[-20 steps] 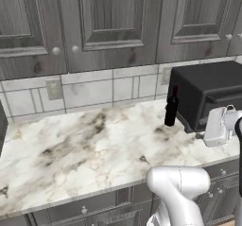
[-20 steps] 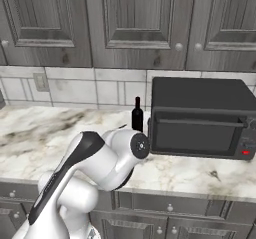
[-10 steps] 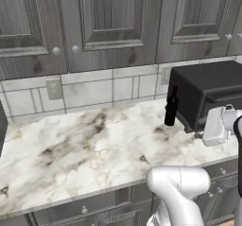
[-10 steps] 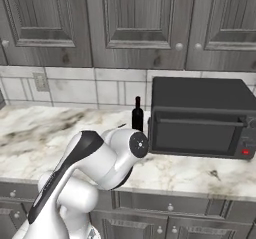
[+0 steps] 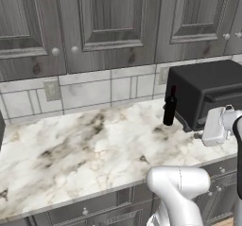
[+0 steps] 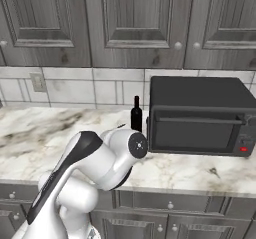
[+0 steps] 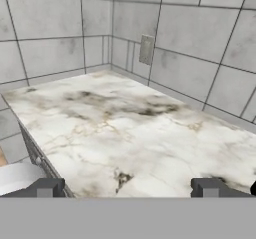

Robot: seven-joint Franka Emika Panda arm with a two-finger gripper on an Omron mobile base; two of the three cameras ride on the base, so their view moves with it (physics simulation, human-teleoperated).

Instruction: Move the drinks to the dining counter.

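One of the drinks, a tall slim black wine bottle [image 5: 169,108] [image 6: 136,114], stands upright on the marble counter beside the left end of a black toaster oven. My gripper [image 7: 127,188] is open with nothing between its widely spread fingertips [image 7: 45,187]. It looks along the bare marble toward the tiled corner. In the left base view its white hand [image 5: 216,126] hovers at the counter's front edge, in front of the oven and right of the bottle, apart from it. The dining counter is out of view.
The black toaster oven [image 5: 208,92] [image 6: 200,115] takes up the counter's right part. Grey cabinets [image 5: 113,21] hang low over the tiled backsplash. An outlet [image 7: 146,49] sits in the wall. Drawers [image 6: 170,203] run below the counter edge.
The white hand has drifted a little to the left along the counter's front edge. The bottle and oven have not moved.
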